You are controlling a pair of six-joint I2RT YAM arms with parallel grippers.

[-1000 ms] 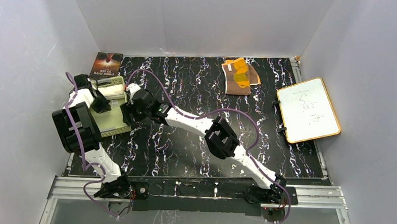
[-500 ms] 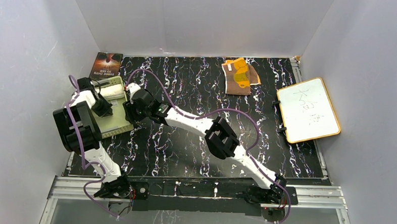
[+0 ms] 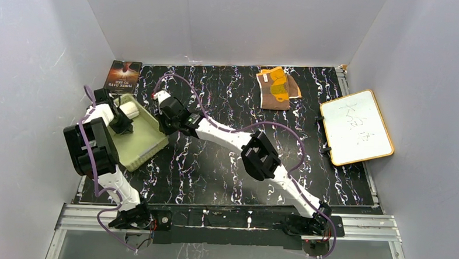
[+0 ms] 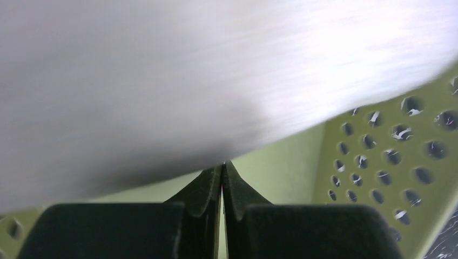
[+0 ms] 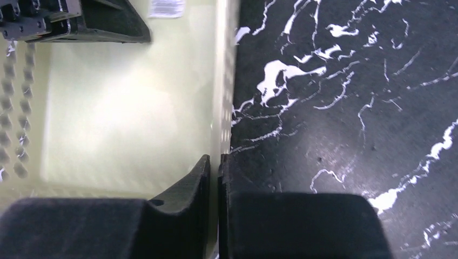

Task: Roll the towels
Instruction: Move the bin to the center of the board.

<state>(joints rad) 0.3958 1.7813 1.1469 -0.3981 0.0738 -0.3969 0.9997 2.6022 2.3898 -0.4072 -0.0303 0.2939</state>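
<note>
Filling most of the left wrist view, the cream-white towel [image 4: 162, 70] is seen only as a pale blur, so neither its shape nor any printed mark can be made out there. From above it is shown as a small roll in the upper left corner of the green basket [image 3: 146, 139], at the left of the frame. The left gripper [image 4: 222, 168] is held with its jaws pressed together, the tips right at the lower edge of that blur; whether any cloth is pinched between them cannot be told. The right gripper [image 5: 217, 162] is closed to a thin slit on the basket's side wall. The rim is seen running straight in between the jaws, with the black marbled counter [image 5: 351, 108] on one side and the basket floor on the other. From above, these jaws are hidden under the wrist. The brown towel [image 3: 277, 89], patterned in yellow-orange, is lying flat and folded near the upper middle of the counter, well apart from both arms. A white board [image 3: 356, 127] is laid at the right edge and a book [image 3: 123, 75] in the upper left corner.
</note>
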